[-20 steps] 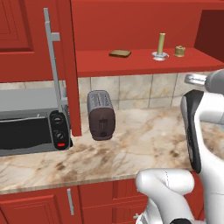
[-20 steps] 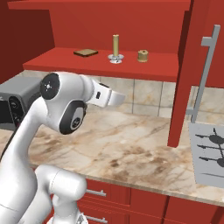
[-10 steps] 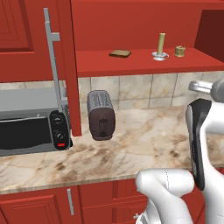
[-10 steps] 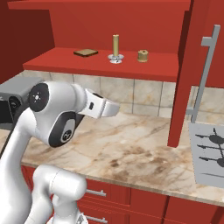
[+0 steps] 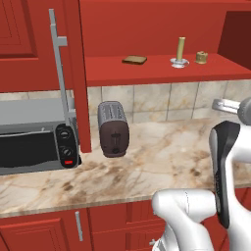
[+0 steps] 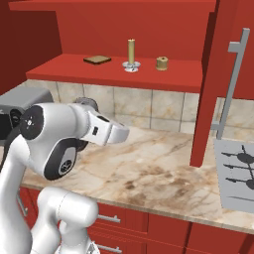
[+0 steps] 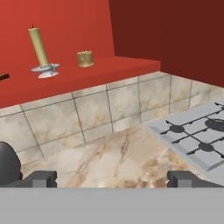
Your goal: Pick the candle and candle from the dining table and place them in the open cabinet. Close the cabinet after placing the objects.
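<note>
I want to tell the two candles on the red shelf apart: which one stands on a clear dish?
The tall slim stick candle stands on the dish; the squat brass candle beside it sits directly on the shelf.

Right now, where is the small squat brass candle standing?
The squat brass candle stands on the red inner shelf of the open cabinet, just right of the stick candle on its clear dish; the flat brown slab lies further left.

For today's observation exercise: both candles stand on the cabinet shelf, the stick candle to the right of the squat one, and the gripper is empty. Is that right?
One slip: the stick candle stands left of the squat candle, as the right base view shows. Both are on the cabinet shelf, and the gripper is open and empty.
</note>
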